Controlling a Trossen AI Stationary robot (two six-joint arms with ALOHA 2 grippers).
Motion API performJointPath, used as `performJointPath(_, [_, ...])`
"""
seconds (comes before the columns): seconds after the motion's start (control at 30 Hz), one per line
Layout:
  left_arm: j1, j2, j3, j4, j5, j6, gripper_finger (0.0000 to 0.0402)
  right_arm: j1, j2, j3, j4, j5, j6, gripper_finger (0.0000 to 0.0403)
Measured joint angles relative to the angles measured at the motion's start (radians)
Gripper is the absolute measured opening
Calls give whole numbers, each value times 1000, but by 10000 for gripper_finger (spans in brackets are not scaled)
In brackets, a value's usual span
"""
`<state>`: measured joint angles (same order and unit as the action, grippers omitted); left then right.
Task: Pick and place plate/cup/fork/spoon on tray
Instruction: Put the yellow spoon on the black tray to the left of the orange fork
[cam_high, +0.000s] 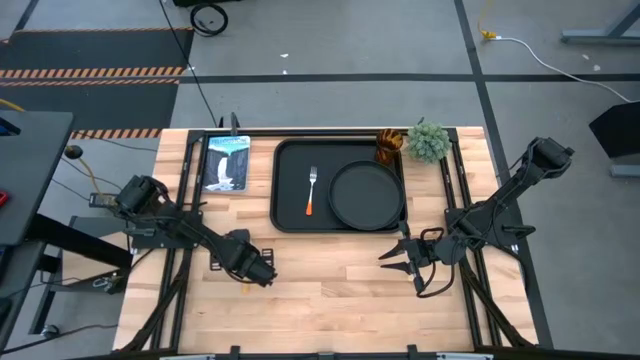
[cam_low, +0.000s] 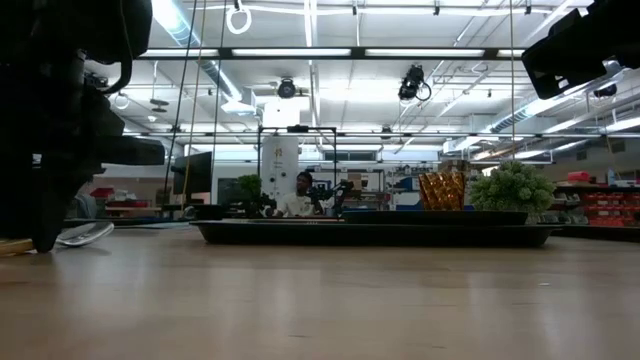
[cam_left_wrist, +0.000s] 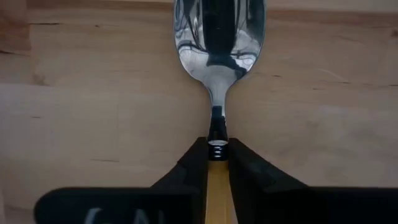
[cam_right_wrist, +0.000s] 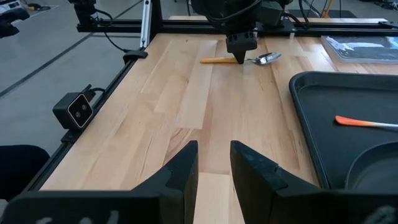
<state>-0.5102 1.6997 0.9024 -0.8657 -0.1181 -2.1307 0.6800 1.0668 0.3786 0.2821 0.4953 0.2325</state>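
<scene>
The spoon (cam_right_wrist: 268, 58), with a silver bowl and a yellow handle, lies on the wooden table to the left of the tray. My left gripper (cam_high: 255, 270) is shut on it. The black tray (cam_high: 290, 215) holds the fork (cam_high: 311, 190) with the reddish handle and the round black plate (cam_high: 366, 195). The amber cup (cam_high: 388, 145) stands at the tray's far right corner; whether on the tray or beside it, I cannot tell. My right gripper (cam_high: 400, 255) is open and empty near the tray's near right corner. My left gripper pinches the spoon's yellow handle (cam_left_wrist: 216, 171) between its two fingers, right where the handle meets the metal neck. The fingers come from above, pointing down, and lie across the spoon. The spoon lies level, its bowl (cam_low: 85, 233) low at the table top.
A small green potted plant (cam_high: 428, 140) stands right of the cup. A flat printed picture (cam_high: 226, 162) lies left of the tray at the far edge. Bare wood lies along the table's near side (cam_high: 330, 300).
</scene>
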Motion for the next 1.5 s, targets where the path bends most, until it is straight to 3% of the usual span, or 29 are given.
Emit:
performJointPath(0.27, [3,-24,57,-77,-43,10,57,0,0,0,0,0,0,100])
performJointPath(0.5, [20,-24,141,-123,-206,14,58,0,0,0,11,0,-7,100])
performJointPath(0.63, [74,-24,148,-105,-250,57,59,0,0,0,28,0,-20,100])
performJointPath(0.77, [161,-24,148,-50,-263,184,57,0,0,0,31,0,-24,100])
performJointPath(1.17, [455,-24,149,342,-337,692,58,0,0,0,31,0,-24,100])
performJointPath(1.5, [714,-2,150,462,-280,962,58,0,0,0,31,0,-22,100])
